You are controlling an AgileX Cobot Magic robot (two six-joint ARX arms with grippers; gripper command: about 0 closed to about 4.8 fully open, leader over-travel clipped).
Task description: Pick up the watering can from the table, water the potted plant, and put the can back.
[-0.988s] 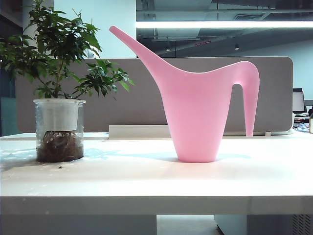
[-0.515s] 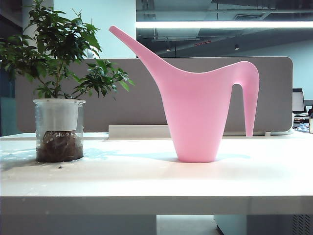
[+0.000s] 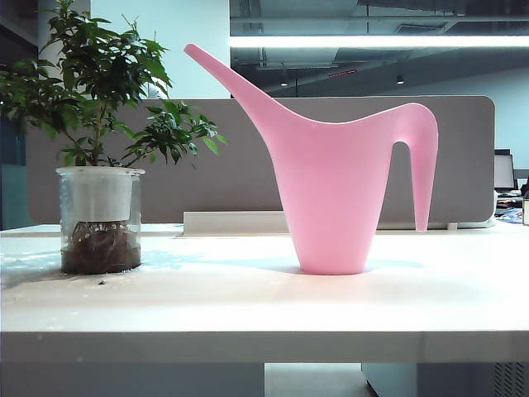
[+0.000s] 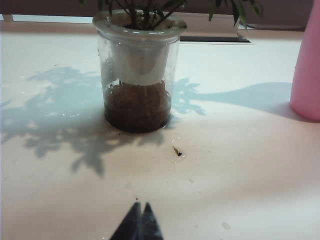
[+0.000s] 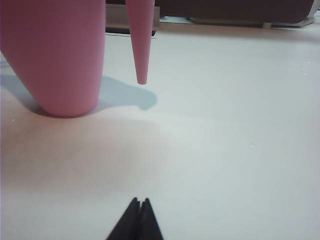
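Watering can (image 3: 335, 194) untouched; left fingers (image 4: 139, 220), right fingers (image 5: 137, 218) apparently pressed together, empty.

Only fingertips of the robot show. The left gripper (image 4: 138, 220) shows as two slim black fingers, matte, tapering to sharp points, their tips pressed together into one dark wedge. The right gripper (image 5: 138, 217) looks the same: two plain black pointed blades, smooth-sided, tips together, edges a little blurred up close.

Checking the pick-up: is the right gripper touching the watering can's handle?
No: the shut right gripper sits apart from the watering can handle.
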